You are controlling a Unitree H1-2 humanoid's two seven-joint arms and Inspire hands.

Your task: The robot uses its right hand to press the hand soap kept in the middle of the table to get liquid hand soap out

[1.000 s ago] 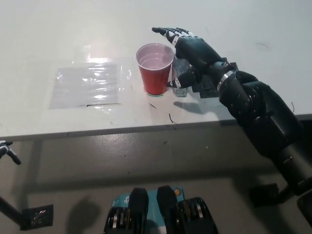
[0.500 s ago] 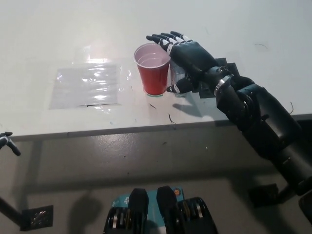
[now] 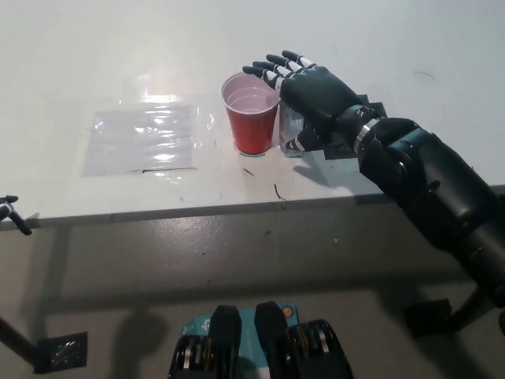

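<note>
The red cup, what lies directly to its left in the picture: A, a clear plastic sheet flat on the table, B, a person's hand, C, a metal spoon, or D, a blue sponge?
A: a clear plastic sheet lies flat on the table, left of the red cup.

The right hand point(image 3: 312, 91) is showing glossy black shells with white bands across its fingers point(image 3: 276, 73); a silver ring is circling the wrist, ahead of bulky black forearm segments.

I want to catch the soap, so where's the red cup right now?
In the head view, the red cup stands on the white table, just left of the right hand, with the clear plastic sheet farther left.
</note>
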